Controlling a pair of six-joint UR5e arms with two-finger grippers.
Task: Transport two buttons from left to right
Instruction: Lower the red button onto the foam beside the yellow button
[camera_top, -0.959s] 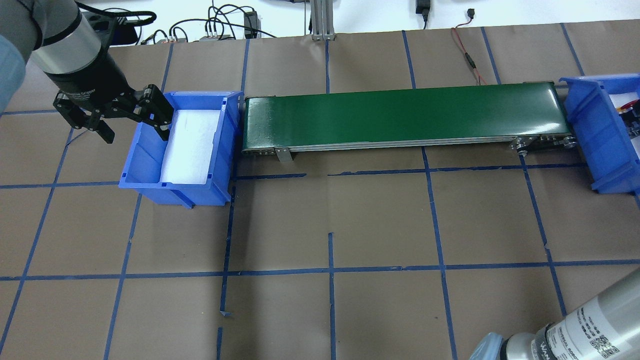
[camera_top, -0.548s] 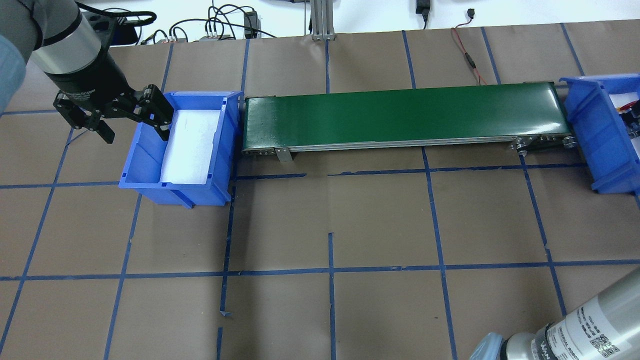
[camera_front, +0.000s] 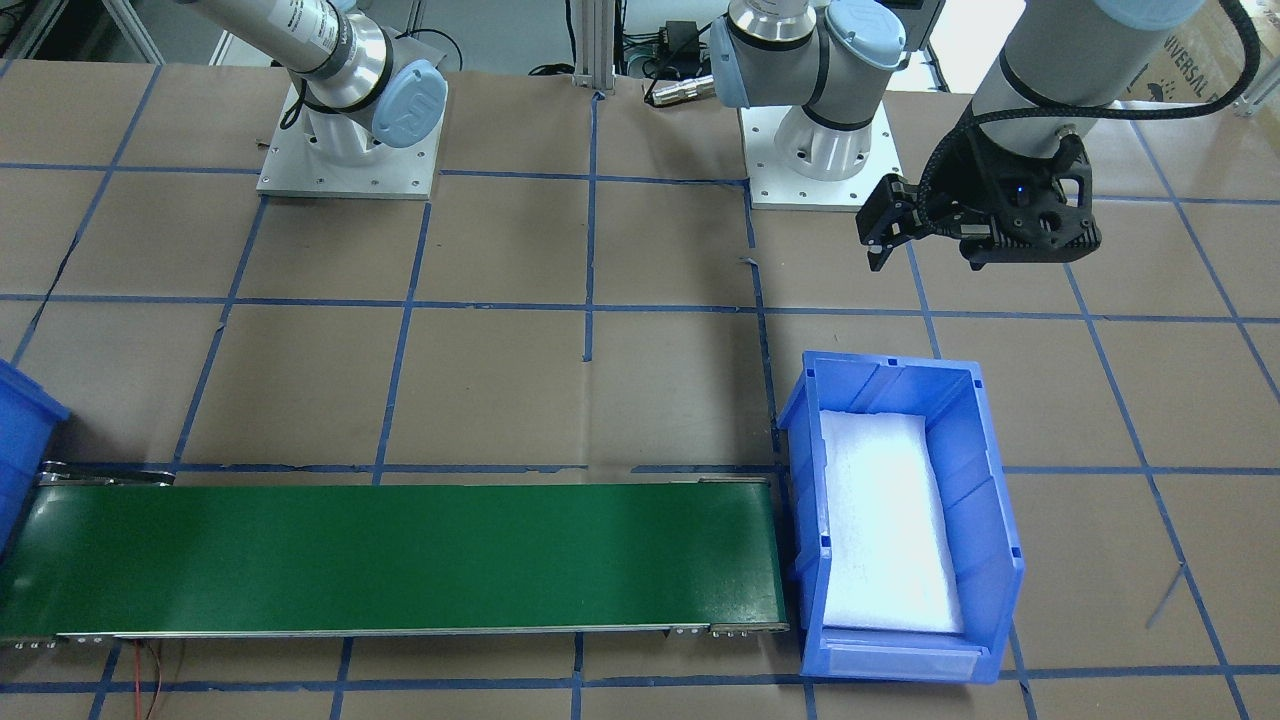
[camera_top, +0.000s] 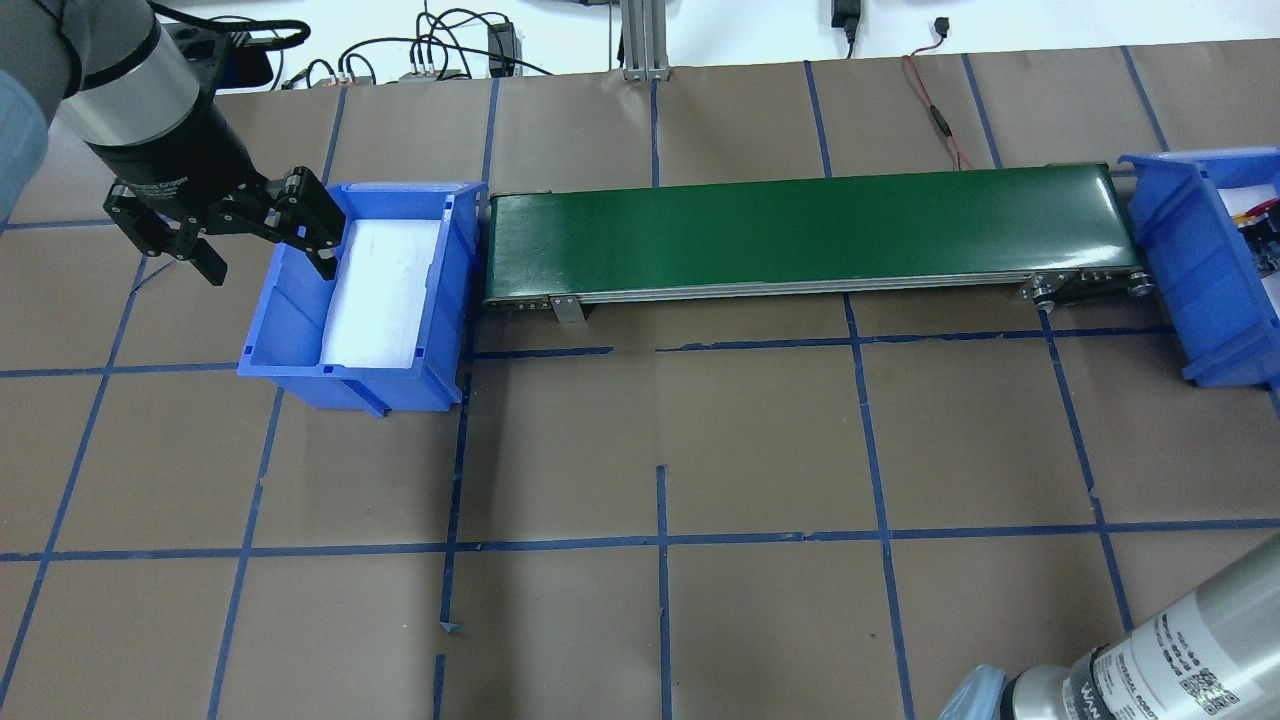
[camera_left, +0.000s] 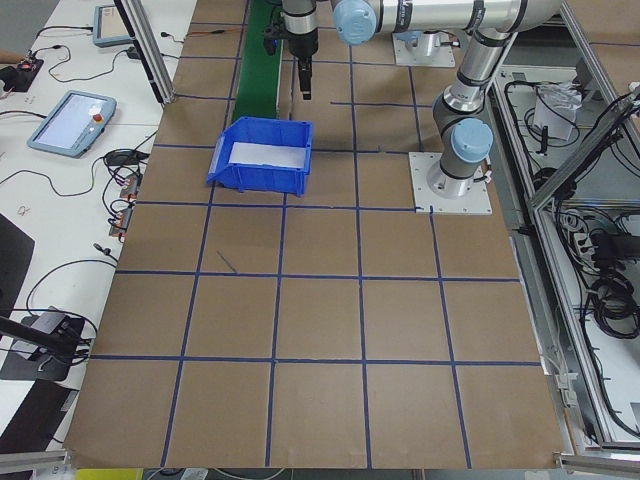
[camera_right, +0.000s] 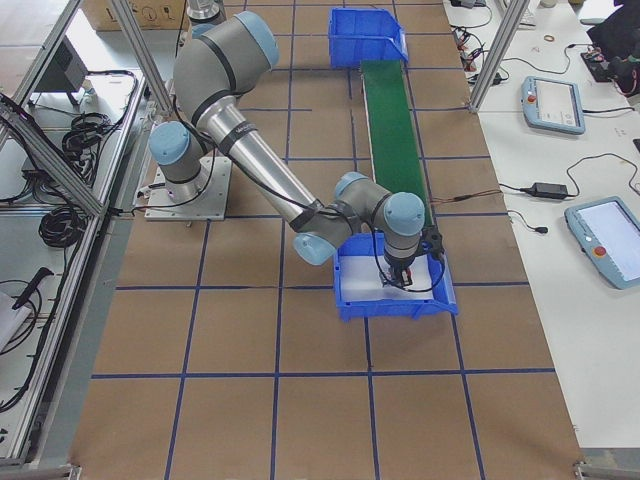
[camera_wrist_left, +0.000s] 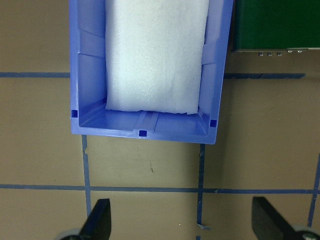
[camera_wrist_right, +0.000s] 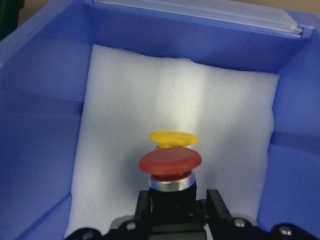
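Right wrist view alone: right pincer (camera_wrist_right: 178, 198) tight on red button (camera_wrist_right: 170, 161); left pincer (camera_wrist_left: 180, 204) wide, empty.

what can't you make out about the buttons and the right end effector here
The yellow button: the right wrist view shows only its cap; the red button in front hides the rest.
The red button's underside: hidden by the right end effector, so contact with the foam is unclear.
The right bin: cut off by the overhead view's right edge and the front-facing view's left edge; its contents barely show.
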